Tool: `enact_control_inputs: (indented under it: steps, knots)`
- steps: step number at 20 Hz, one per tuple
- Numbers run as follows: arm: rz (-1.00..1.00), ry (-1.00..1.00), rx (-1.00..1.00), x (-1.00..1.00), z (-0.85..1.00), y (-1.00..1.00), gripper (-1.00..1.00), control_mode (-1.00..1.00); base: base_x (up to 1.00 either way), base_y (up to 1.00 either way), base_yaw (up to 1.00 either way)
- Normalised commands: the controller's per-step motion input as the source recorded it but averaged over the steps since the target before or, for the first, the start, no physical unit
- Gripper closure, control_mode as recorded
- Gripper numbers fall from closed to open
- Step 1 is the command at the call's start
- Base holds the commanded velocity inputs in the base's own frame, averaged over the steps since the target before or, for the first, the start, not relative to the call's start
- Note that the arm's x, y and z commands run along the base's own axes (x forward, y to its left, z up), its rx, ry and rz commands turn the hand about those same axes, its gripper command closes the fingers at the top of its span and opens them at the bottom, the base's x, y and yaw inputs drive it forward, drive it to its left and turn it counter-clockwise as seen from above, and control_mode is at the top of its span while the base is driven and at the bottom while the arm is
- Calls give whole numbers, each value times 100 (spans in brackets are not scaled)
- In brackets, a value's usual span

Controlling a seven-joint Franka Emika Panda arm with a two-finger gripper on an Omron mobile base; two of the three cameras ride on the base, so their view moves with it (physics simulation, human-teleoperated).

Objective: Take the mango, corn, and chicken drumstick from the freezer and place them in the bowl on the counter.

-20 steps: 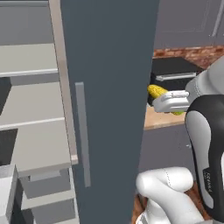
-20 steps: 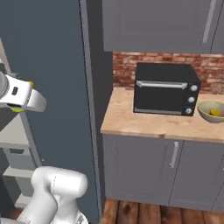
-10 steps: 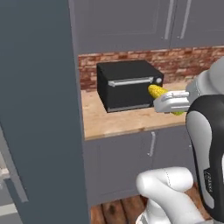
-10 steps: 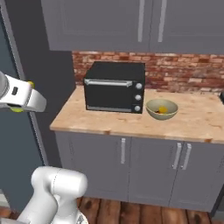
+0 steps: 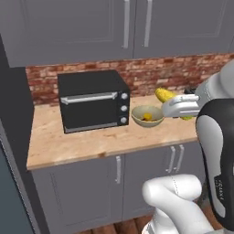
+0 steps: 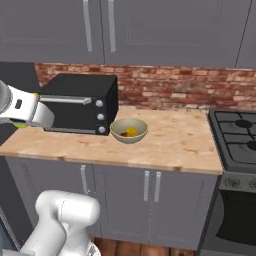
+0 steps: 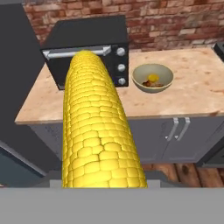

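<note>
My gripper (image 5: pixel 179 106) is shut on the corn (image 5: pixel 165 95), a yellow cob held in front of the counter (image 5: pixel 68 141), short of the bowl (image 5: pixel 146 123). In the hand view the corn (image 7: pixel 98 131) runs up the middle, with the bowl (image 7: pixel 153 90) beyond it on the counter (image 7: pixel 192 96). Inside the bowl lie the yellow-orange mango (image 7: pixel 152 78) and the brown chicken drumstick (image 7: pixel 156 84). The right base view shows the bowl (image 6: pixel 129 139) beside the oven. The freezer's (image 5: pixel 9 151) dark side stands at the left edge.
A black toaster oven (image 5: pixel 91 100) stands on the counter left of the bowl. Grey wall cupboards (image 5: pixel 137 27) hang over a brick backsplash. A gas stove (image 6: pixel 235 140) borders the counter on the right, with grey cabinet fronts (image 6: pixel 150 200) below.
The whole picture has shifted: the base has driven away from the freezer along the counter, bringing the oven and bowl to the middle. The corn stays in my grip.
</note>
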Motion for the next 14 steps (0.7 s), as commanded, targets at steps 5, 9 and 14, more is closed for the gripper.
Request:
enact_control_inputs:
  steps: [5, 9, 14]
  knots:
    - [0, 0, 0, 0, 0, 0, 100, 100, 53, -42, 0]
    - [0, 0, 0, 0, 0, 0, 100, 100, 61, -31, 0]
    - [0, 0, 0, 0, 0, 0, 100, 100, 56, -39, 0]
